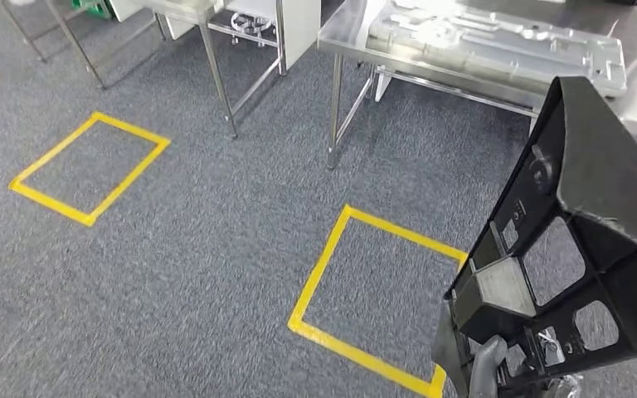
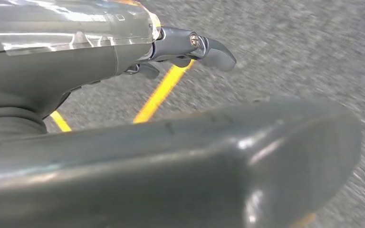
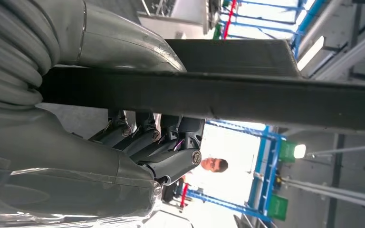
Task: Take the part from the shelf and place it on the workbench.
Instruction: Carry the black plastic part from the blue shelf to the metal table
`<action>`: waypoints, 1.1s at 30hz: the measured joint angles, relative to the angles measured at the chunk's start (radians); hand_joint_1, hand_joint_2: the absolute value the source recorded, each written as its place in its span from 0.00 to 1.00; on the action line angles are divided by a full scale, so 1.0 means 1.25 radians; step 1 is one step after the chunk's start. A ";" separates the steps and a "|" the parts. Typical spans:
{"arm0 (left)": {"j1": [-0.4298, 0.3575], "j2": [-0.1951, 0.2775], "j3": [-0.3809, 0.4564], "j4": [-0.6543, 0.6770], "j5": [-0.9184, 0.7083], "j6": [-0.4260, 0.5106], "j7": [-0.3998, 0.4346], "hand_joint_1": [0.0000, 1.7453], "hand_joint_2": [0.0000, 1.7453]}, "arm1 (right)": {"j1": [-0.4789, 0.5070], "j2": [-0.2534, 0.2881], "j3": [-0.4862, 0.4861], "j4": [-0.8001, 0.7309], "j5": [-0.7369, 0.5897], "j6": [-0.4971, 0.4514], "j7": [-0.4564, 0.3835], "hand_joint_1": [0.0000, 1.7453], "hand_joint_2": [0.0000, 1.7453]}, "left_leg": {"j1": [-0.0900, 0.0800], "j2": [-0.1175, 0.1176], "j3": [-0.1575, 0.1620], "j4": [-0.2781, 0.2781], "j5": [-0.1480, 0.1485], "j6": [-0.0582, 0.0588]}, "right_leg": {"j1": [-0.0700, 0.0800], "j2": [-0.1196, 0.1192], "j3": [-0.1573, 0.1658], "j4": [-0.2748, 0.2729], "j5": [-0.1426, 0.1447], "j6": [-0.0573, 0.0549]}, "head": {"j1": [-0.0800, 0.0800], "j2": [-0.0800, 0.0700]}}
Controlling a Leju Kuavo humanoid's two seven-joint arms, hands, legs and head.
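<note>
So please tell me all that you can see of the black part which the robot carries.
The black part is a large wedge-shaped frame, looking like matte moulded plastic. It has ribs, several window-like openings, a grey square patch and a round knob on its side. It stands tilted, narrow end up, at the robot's right side, above the grey carpet and one yellow tape square. The right hand grips its lower edge, thumb on one face, fingers on the other.
</note>
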 joint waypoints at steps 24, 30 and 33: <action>-0.013 -0.012 -0.002 0.001 0.000 -0.010 -0.015 0.00 0.00 | -0.002 0.001 -0.003 -0.003 -0.016 0.026 0.000 1.00 1.00 | 0.007 -0.015 -0.149 0.065 0.066 0.008 | 0.006 0.032 0.041 0.005 0.029 0.008 | 0.000 0.000; -0.011 -0.014 -0.002 0.001 0.001 -0.011 -0.016 0.00 0.00 | -0.003 0.001 -0.005 -0.002 -0.016 0.034 0.001 1.00 1.00 | 0.010 0.050 -0.128 0.066 0.044 0.003 | -0.017 -0.021 0.009 0.043 0.058 0.031 | 0.003 0.000; -0.012 -0.016 -0.002 0.001 0.001 -0.012 -0.016 0.00 0.00 | -0.004 0.001 -0.005 -0.001 -0.016 0.036 0.001 1.00 1.00 | 0.004 0.073 -0.114 0.067 0.027 -0.011 | -0.008 -0.067 0.063 -0.066 0.093 0.020 | 0.003 0.000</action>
